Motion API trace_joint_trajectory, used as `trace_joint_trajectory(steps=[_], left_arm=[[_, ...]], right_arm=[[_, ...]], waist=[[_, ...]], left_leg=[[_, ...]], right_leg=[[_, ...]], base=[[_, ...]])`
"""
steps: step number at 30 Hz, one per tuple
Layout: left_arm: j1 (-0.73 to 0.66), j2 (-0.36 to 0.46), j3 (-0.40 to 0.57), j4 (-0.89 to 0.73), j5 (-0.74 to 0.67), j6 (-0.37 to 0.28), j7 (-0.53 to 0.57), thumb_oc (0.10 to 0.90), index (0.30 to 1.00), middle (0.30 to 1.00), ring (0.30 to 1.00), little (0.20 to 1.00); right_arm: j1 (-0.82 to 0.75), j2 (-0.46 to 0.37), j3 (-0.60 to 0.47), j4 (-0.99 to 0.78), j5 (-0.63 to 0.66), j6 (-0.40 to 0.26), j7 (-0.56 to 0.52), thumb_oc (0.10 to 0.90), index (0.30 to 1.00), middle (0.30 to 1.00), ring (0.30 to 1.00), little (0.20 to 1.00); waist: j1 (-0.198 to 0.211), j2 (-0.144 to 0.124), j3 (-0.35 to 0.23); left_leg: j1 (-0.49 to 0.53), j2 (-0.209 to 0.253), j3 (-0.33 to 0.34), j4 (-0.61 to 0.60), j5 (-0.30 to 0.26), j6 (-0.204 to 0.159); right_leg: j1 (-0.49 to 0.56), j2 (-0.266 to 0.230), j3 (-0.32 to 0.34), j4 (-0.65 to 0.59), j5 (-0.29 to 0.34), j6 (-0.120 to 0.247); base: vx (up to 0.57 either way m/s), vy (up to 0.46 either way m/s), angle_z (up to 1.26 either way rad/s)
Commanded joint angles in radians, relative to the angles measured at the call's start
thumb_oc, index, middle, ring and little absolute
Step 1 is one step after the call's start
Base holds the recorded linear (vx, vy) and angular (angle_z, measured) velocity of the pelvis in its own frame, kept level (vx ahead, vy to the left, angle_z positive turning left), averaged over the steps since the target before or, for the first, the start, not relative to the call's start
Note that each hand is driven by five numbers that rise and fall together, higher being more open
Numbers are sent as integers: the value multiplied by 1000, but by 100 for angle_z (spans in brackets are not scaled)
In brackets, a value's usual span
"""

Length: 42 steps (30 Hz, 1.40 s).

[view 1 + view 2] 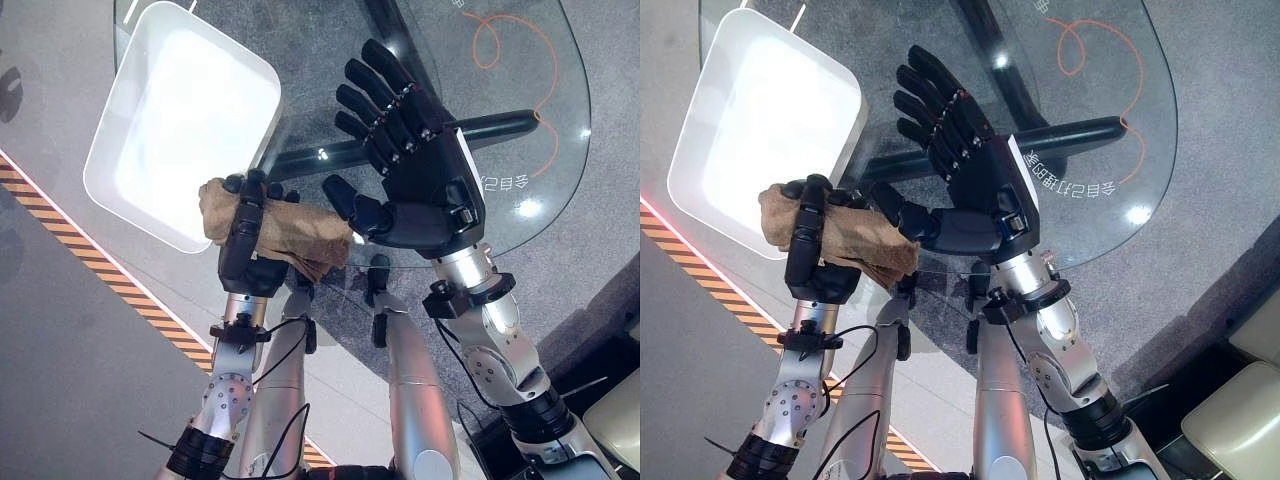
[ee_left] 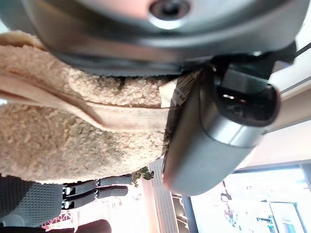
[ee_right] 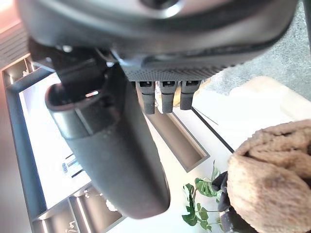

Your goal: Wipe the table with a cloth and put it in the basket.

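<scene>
Left hand is gripping the cloth beside the basket, right hand is open above the table.

The left hand (image 1: 246, 232) is reaching up with its fingers curled tightly round the brown cloth (image 1: 295, 235), holding it bunched at the near edge of the glass table (image 1: 520, 150), just beside the white basket (image 1: 120, 150). The right hand (image 1: 415, 165) is standing palm inward over the glass, its fingers spreading wide and straight, holding nothing, its thumb pointing toward the cloth. The basket is lying with nothing inside.
</scene>
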Motion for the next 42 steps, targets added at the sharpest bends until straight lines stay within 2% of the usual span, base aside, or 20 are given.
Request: trace_joint_trajectory(steps=[1, 2, 7, 9, 13, 16, 20, 22, 23, 25, 27, 31, 33, 36, 42], left_arm=[[-8, 4, 49, -174, 55, -101, -136, 100, 300, 300, 300, 200], [-8, 4, 49, -174, 55, -101, -136, 100, 300, 300, 300, 200], [-20, 34, 127, -168, 127, -240, -94, 100, 300, 300, 300, 200], [-22, 57, 187, -163, 156, -306, -38, 100, 300, 300, 300, 200], [-29, 83, 239, -153, 242, -368, 65, 100, 300, 300, 300, 200], [-34, 100, 286, -138, 358, -423, 206, 100, 300, 300, 300, 200], [-34, 115, 303, -130, 551, -456, 400, 100, 300, 300, 300, 200], [-38, 129, 311, -114, 741, -463, 587, 100, 300, 300, 300, 200], [-43, 137, 319, -104, 817, -450, 682, 100, 300, 300, 300, 200], [-48, 144, 324, -92, 898, -442, 753, 100, 300, 300, 300, 200], [-72, 182, 337, -51, 1127, -380, 963, 100, 300, 300, 300, 200], [-139, 276, 344, 74, 1305, -251, 1142, 100, 300, 300, 300, 200], [-199, 339, 330, 170, 1357, -175, 1197, 100, 300, 300, 300, 200], [-261, 389, 306, 252, 1355, -121, 1220, 100, 300, 300, 300, 200], [-394, 451, 245, 422, 1413, -62, 1265, 100, 300, 300, 300, 200]], right_arm=[[-20, 40, -51, -159, 8, -56, 70, 800, 900, 900, 900, 900], [-19, 40, -51, -159, 8, -56, 70, 800, 900, 900, 900, 900], [28, 16, -43, -128, -15, 63, 88, 800, 900, 900, 900, 900], [67, 5, -36, -100, -11, 114, 130, 800, 900, 900, 900, 900], [104, 2, -18, -70, -11, 170, 177, 800, 900, 900, 900, 900], [140, -1, 14, -38, -27, 228, 225, 800, 900, 900, 900, 900], [154, -4, 41, -14, -39, 254, 234, 800, 900, 900, 900, 900], [152, -11, 57, 10, -53, 263, 230, 800, 900, 900, 900, 900], [149, -17, 62, 26, -73, 270, 228, 800, 900, 900, 900, 900], [145, -22, 67, 37, -81, 270, 226, 800, 900, 900, 900, 900], [130, -40, 82, 61, -91, 294, 217, 800, 900, 900, 900, 900], [93, -83, 115, 109, -121, 352, 244, 800, 900, 900, 900, 900], [56, -135, 156, 122, -162, 411, 292, 800, 900, 900, 900, 900], [22, -182, 193, 146, -176, 449, 311, 800, 900, 900, 900, 900], [-57, -235, 271, 219, -203, 544, 360, 800, 900, 900, 900, 900]], waist=[[23, -5, -28], [22, -5, -28], [22, -2, -28], [24, 4, -28], [24, 12, -28], [27, 25, -28], [27, 32, -28], [28, 35, -28], [28, 36, -28], [28, 37, -28], [27, 39, -28], [21, 39, -28], [15, 38, -28], [10, 35, -28], [2, 27, -28]], left_leg=[[73, -65, 51, -20, -80, 43], [73, -65, 51, -21, -80, 43], [111, -66, 50, -25, -81, 38], [129, -66, 49, -23, -83, 34], [141, -69, 43, -18, -83, 29], [149, -72, 38, -10, -81, 27], [150, -76, 35, -5, -80, 25], [144, -78, 35, 3, -80, 23], [137, -79, 36, 11, -80, 22], [134, -79, 36, 13, -81, 22], [121, -80, 40, 23, -81, 20], [96, -77, 47, 44, -82, 15], [76, -72, 53, 56, -82, 12], [58, -66, 58, 67, -82, 10], [20, -57, 67, 77, -79, 12]], right_leg=[[60, 71, 3, -127, 76, 23], [60, 71, 2, -127, 76, 23], [97, 69, 1, -127, 62, 19], [117, 66, -3, -125, 52, 15], [134, 62, -7, -121, 42, 11], [145, 58, -8, -114, 30, 4], [147, 58, -6, -108, 22, -2], [145, 56, -5, -103, 16, -5], [141, 55, -3, -99, 15, -8], [139, 55, -2, -97, 13, -9], [127, 54, 1, -89, 9, -12], [101, 53, 9, -73, 6, -14], [79, 53, 15, -67, 8, -14], [60, 51, 21, -61, 11, -13], [13, 56, 33, -56, 22, -9]], base=[[0, 0, 0], [0, 0, 0], [-5, 5, -2], [0, 0, 0], [-2, 28, -2], [-2, 61, -2], [-3, 55, 1], [-1, 85, 1], [2, 69, 0], [5, 63, 0], [15, 101, 1], [26, 116, 0], [33, 139, -4], [30, 89, -4], [30, 75, 1]])
